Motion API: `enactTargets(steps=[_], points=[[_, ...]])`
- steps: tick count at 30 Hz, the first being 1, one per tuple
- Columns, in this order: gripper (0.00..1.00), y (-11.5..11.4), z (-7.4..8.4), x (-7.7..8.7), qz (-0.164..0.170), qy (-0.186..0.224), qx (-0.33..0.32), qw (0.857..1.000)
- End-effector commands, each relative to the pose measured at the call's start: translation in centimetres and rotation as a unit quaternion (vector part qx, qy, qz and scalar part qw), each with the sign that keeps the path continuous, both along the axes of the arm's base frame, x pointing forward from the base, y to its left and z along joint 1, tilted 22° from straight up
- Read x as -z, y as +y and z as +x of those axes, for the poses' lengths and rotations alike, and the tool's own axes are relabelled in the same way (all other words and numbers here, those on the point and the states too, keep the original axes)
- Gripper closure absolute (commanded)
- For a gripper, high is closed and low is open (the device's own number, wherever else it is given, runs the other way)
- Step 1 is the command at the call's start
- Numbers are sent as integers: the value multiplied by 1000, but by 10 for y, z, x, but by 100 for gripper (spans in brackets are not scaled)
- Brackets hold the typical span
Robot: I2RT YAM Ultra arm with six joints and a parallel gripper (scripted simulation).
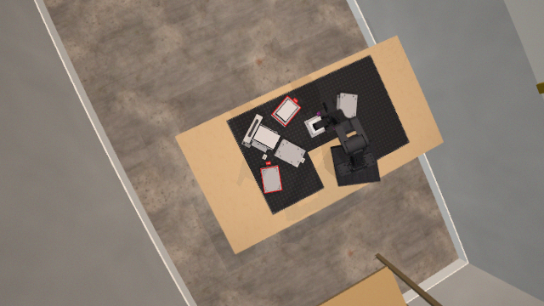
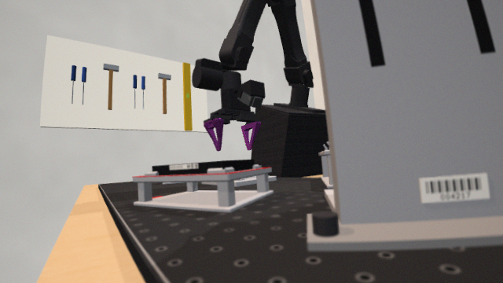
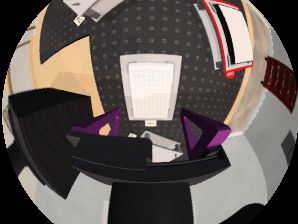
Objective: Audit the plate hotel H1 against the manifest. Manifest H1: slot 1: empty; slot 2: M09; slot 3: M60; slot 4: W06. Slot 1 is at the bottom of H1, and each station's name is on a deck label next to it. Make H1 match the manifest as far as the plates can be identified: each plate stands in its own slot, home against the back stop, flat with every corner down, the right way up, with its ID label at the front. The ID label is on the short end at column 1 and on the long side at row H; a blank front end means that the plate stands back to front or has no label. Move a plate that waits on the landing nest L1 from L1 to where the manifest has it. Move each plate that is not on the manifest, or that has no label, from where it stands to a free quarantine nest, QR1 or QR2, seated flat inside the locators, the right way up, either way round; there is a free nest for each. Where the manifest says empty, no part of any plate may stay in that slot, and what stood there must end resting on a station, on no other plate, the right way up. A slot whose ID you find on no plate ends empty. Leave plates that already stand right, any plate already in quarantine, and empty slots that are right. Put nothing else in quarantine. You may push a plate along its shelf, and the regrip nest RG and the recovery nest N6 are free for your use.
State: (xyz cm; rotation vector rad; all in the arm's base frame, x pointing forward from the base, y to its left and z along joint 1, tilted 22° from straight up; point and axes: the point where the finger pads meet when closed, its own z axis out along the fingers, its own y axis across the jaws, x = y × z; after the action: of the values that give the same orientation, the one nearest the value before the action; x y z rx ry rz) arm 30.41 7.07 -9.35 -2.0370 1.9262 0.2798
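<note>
Plate hotel H1 (image 1: 247,135) stands well off to the left of the fingers (image 2: 215,134) in the top view. I cannot read its slots from here, so I cannot tell which plates sit right.

Nearer the fingers, still on their left, are two red-rimmed nests (image 1: 286,110) (image 1: 271,178). Red probably marks them as the quarantine spots for plates that do not belong. Between those two sits one plain grey nest (image 1: 290,152).

Right under the fingers lies one white plate (image 3: 150,90) in its own nest (image 1: 310,127). This is likely the plate waiting to be moved. It is flat, and I cannot read its small label.

Both purple fingers are spread wide and hold nothing. They point straight down, one on each side above the plate, likely so they can drop over it and pinch it.

Just to the right of the fingers is one more grey nest (image 1: 348,104), probably spare. All of it stands on a black mat (image 1: 374,81) on the desk (image 1: 212,170).
</note>
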Motion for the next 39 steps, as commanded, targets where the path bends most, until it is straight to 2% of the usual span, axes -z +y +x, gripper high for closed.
enactTargets(steps=[1, 39], points=[[0, 0, 3, 0, 1, -5, 2, 1000], [0, 17, 6, 42, 1, -4, 2, 1000]])
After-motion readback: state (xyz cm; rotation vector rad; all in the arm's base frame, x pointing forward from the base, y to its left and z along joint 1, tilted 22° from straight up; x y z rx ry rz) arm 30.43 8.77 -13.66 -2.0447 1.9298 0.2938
